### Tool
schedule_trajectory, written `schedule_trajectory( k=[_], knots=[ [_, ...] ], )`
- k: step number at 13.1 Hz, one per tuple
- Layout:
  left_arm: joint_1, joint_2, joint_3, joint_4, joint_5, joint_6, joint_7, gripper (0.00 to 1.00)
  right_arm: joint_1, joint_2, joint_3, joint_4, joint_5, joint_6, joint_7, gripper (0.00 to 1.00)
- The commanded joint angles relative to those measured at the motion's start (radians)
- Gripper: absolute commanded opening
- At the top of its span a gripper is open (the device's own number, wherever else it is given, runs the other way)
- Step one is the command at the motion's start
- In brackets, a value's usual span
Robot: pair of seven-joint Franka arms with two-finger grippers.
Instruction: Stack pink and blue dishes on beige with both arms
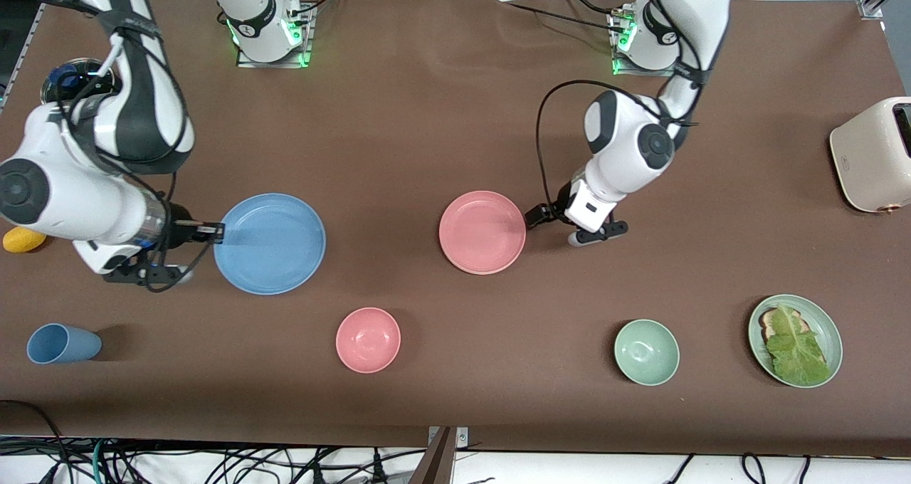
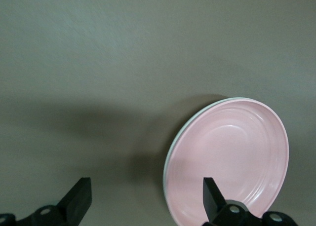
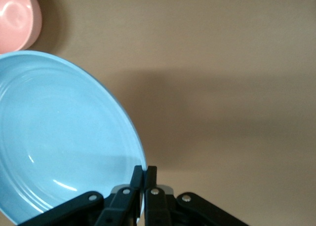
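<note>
The sky blue plate (image 1: 270,243) hangs well above the table toward the right arm's end, and my right gripper (image 1: 213,233) is shut on its rim. In the right wrist view the fingers (image 3: 138,175) pinch the edge of the blue plate (image 3: 59,137). The pink plate (image 1: 482,232) lies mid-table on top of the beige plate, whose pale rim (image 2: 166,169) peeks out under the pink plate (image 2: 232,162). My left gripper (image 1: 532,216) is open at the pink plate's edge, its jaws (image 2: 145,199) wide, one finger over the plate and one over the table.
Nearer the front camera stand a blue cup (image 1: 62,343), a small pink bowl (image 1: 368,339), a green bowl (image 1: 646,351) and a green plate with toast and lettuce (image 1: 825,331). A cream toaster (image 1: 872,155) sits at the left arm's end, a yellow object (image 1: 23,240) at the right arm's.
</note>
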Motion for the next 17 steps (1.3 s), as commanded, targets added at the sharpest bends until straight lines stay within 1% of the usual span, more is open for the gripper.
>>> schedule_trajectory(
  k=[1,2,4,6,10,12,14,17],
  knots=[
    [0.047,-0.029,0.043,0.164,0.216,-0.29,-0.005,0.99,0.096,-0.018,-0.005,0.005,-0.004,-0.027,0.162,0.0],
    [0.07,-0.027,0.043,0.216,0.289,-0.361,-0.005,0.99,0.137,-0.017,-0.005,0.005,-0.004,-0.026,0.236,0.0],
    [0.116,-0.03,0.042,0.273,0.42,-0.456,0.005,1.0,0.222,-0.014,-0.005,0.005,-0.006,-0.018,0.353,0.0],
    [0.149,-0.032,0.04,0.322,0.48,-0.527,0.09,1.0,0.311,-0.005,-0.006,0.005,-0.006,-0.003,0.454,0.0],
    [0.259,-0.034,0.04,0.412,0.48,-0.651,0.265,1.0,0.493,0.047,-0.006,0.005,-0.006,0.091,0.699,0.0],
    [0.303,-0.05,0.04,0.442,0.48,-0.694,0.288,1.0,0.559,0.083,-0.006,0.005,-0.004,0.153,0.785,0.0],
    [0.339,-0.093,0.039,0.44,0.473,-0.71,0.288,1.0,0.602,0.122,-0.006,0.007,-0.004,0.221,0.859,0.0],
    [0.348,-0.161,0.036,0.44,0.483,-0.763,0.282,1.0,0.635,0.19,-0.008,0.018,-0.01,0.307,0.889,0.0]
  ],
)
